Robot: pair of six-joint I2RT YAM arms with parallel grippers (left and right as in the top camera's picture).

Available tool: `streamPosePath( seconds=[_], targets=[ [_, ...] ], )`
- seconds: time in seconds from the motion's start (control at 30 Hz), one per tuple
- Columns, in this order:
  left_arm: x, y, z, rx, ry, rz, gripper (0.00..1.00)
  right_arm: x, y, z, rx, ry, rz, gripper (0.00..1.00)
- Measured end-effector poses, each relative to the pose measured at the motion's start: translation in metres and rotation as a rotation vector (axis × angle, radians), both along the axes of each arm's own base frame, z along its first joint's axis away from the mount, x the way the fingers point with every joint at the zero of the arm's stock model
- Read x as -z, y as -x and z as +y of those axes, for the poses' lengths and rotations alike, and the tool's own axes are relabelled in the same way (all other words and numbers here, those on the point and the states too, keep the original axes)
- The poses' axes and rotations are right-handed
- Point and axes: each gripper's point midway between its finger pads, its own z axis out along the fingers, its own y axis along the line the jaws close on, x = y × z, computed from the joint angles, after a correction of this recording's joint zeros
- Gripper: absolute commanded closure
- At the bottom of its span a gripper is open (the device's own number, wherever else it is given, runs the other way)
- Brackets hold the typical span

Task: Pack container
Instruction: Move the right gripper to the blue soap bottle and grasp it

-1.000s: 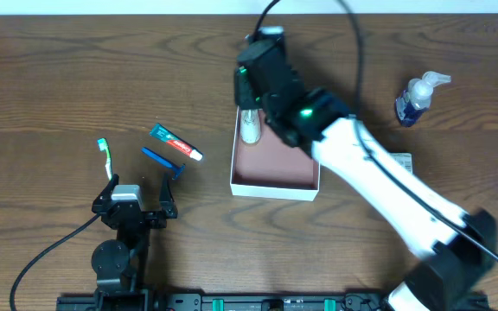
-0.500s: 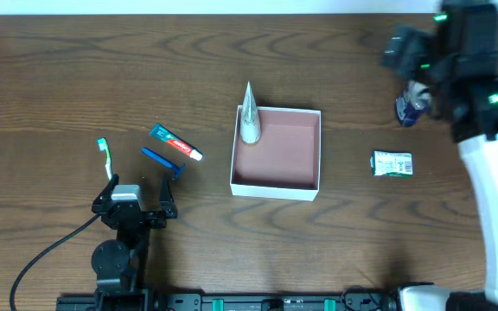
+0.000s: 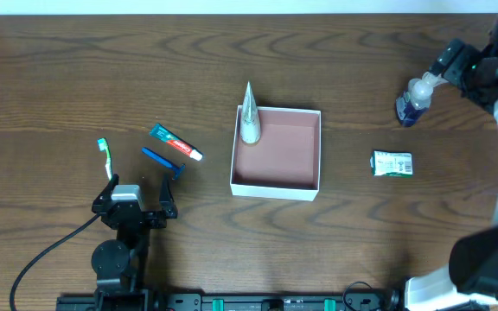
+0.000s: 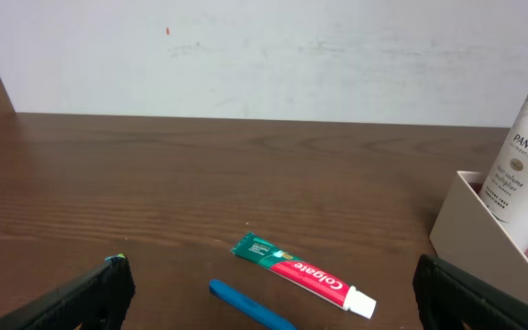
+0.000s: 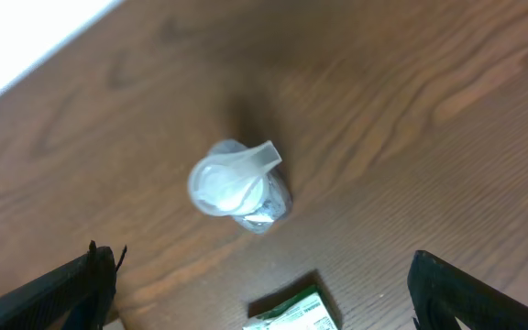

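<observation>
Two grippers, both spread wide and holding nothing. My left gripper sits low by the near edge of the desk, left of centre. Just beyond it lie a green-headed toothbrush, a blue stick-like item I can't identify, and a Colgate toothpaste tube.

The container stands near the middle of the desk, open side up, with a Pantene tube upright in its far-left corner, resting against the wall. The rest of its floor is bare.

I judge the box light, with thin card walls that will flex under a squeeze, and it should slide easily on the smooth wood. If I must move it, I would pinch one wall over the rim close to a near corner, where the card is stiffest, and go gently, since the tall tube could topple.

To its right lies a green packet. Toward the far-right corner stands a pump bottle, with my right gripper hovering above it, not touching it.
</observation>
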Motion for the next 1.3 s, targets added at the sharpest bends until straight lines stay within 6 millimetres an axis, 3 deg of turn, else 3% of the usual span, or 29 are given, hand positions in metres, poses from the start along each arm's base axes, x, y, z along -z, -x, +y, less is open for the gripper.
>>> streamPosePath(
  seconds=[0.17, 0.63, 0.87, 0.97, 1.3],
  targets=[
    [0.000, 0.000, 0.000, 0.000, 0.000, 0.000, 0.02, 0.028, -0.012, 0.000, -0.005, -0.026, 0.043, 0.01],
    [0.000, 0.000, 0.000, 0.000, 0.000, 0.000, 0.02, 0.040, -0.032, 0.002, -0.002, -0.059, 0.008, 0.05],
    [0.000, 0.000, 0.000, 0.000, 0.000, 0.000, 0.02, 0.063, -0.036, 0.002, 0.001, -0.079, 0.054, 0.14],
    [0.000, 0.000, 0.000, 0.000, 0.000, 0.000, 0.02, 0.077, -0.038, 0.002, 0.002, -0.088, 0.081, 0.20],
    [0.000, 0.000, 0.000, 0.000, 0.000, 0.000, 0.02, 0.084, -0.043, 0.003, -0.004, -0.098, 0.077, 0.66]
  ],
)
